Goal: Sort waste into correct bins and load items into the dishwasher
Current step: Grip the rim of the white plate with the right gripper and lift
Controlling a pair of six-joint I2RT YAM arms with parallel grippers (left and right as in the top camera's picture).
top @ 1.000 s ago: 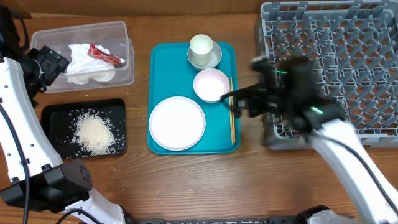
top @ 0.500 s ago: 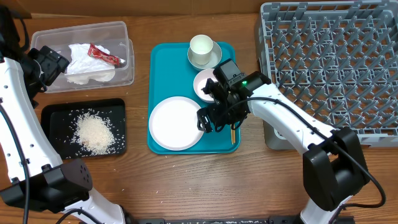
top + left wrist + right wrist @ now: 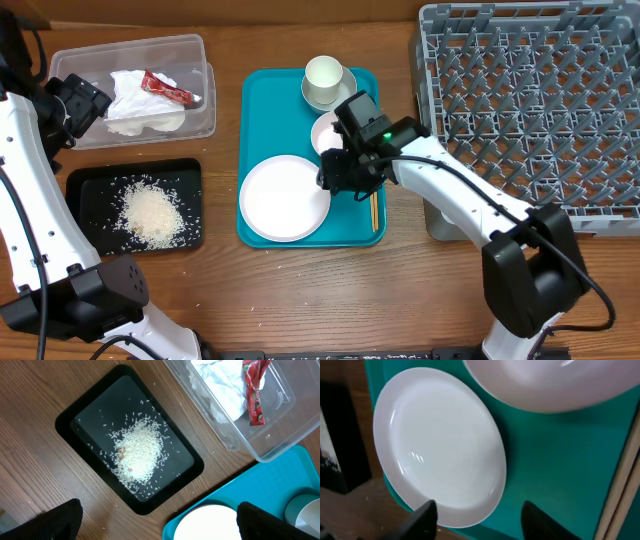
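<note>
The white plate (image 3: 284, 197) lies on the teal tray (image 3: 262, 90); it also shows in the right wrist view (image 3: 440, 455). The white bowl (image 3: 323, 132), cup (image 3: 323, 73) on its saucer (image 3: 345, 96) and the chopsticks (image 3: 374, 210) are on the tray too. My right gripper (image 3: 340, 176) is open, low over the plate's right rim; in its wrist view the fingers (image 3: 479, 519) straddle the rim. The clear tub (image 3: 200, 110) holds the napkin (image 3: 130, 95) and red wrapper (image 3: 168, 89). The black tray (image 3: 85, 185) holds rice (image 3: 150, 212). My left gripper (image 3: 157, 522) is open, high above the table.
The grey dish rack (image 3: 530, 100) fills the right back of the table. The right arm reaches from the front right across the tray's right edge. The left arm stands along the left edge beside the tub.
My right gripper swung left from beside the rack onto the teal tray, then came down toward the bowl and plate rim. The left arm has not moved.
</note>
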